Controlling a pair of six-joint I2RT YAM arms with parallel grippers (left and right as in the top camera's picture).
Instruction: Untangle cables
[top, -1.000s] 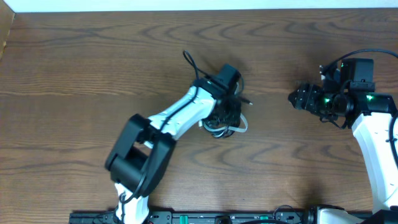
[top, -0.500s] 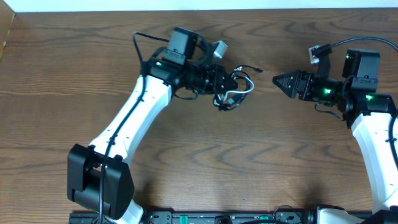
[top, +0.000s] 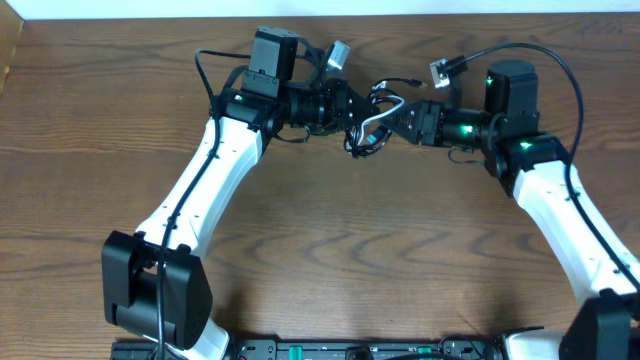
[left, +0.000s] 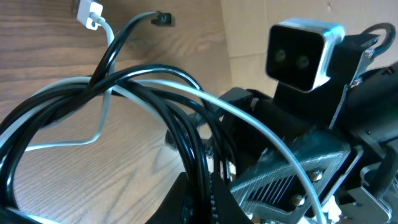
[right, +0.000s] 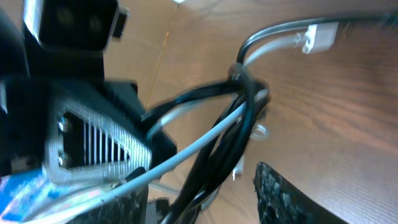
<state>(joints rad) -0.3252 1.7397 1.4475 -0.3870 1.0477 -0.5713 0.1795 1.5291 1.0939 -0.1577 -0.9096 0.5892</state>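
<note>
Cables (top: 372, 128) | your left gripper (top: 352, 115) clenched them, lifted to upper centre | your right gripper (top: 402, 120) arrived, spread around them | separation could begin

No legible text, labels, brands or numbers on anything in view.

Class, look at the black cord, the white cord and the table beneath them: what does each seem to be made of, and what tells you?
Black cord: likely rubber or plastic sheath, smooth and glossy, with light streaks along its bends. White cord: probably plastic sheath, smooth, duller, holding a kink. Table: wood or wood-look laminate, brown, visible grain; cannot tell which.
</note>
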